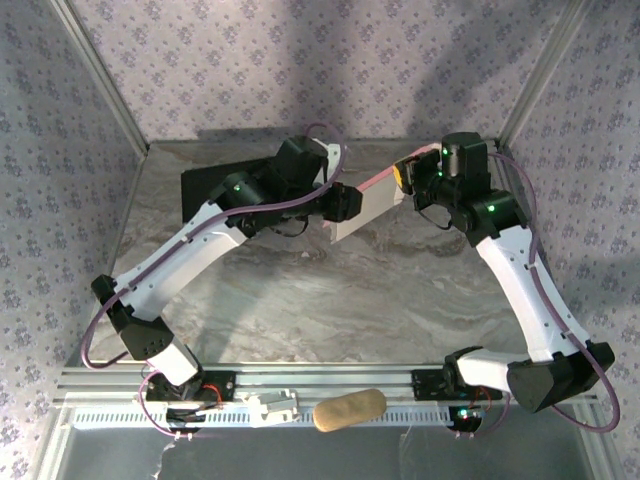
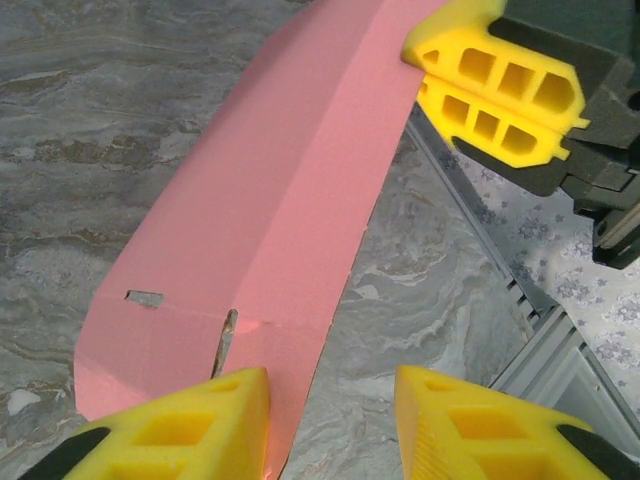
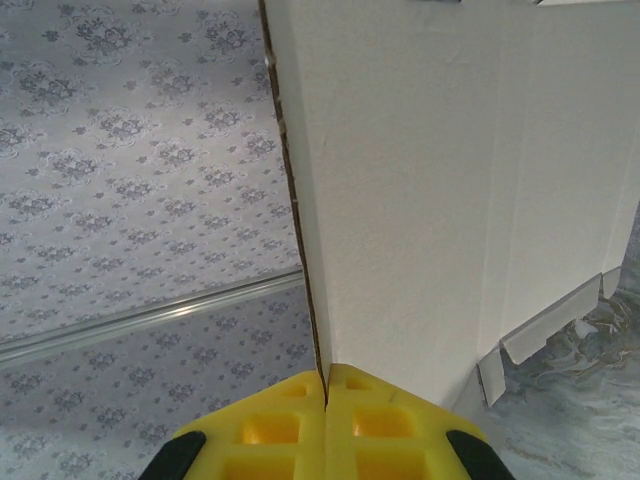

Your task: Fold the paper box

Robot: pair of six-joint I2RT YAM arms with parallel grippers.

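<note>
The paper box (image 1: 365,205) is a flat pink sheet held up off the table between the two arms, its paler side toward the front. My right gripper (image 1: 405,172) is shut on its far right end. In the right wrist view the shut fingertips (image 3: 327,385) pinch the edge of the white inner face (image 3: 420,200). In the left wrist view the pink sheet (image 2: 290,200) runs from my left gripper (image 2: 335,430) up to the right gripper (image 2: 425,72). The left jaws stand open. One finger (image 2: 215,425) overlaps the sheet's near corner, and bare table shows in most of the gap.
A black box (image 1: 205,190) lies at the back left behind the left arm. A tan oblong object (image 1: 350,408) and a white part (image 1: 272,408) rest on the front rail. Metal frame posts (image 1: 545,60) and patterned walls bound the marbled table (image 1: 330,300).
</note>
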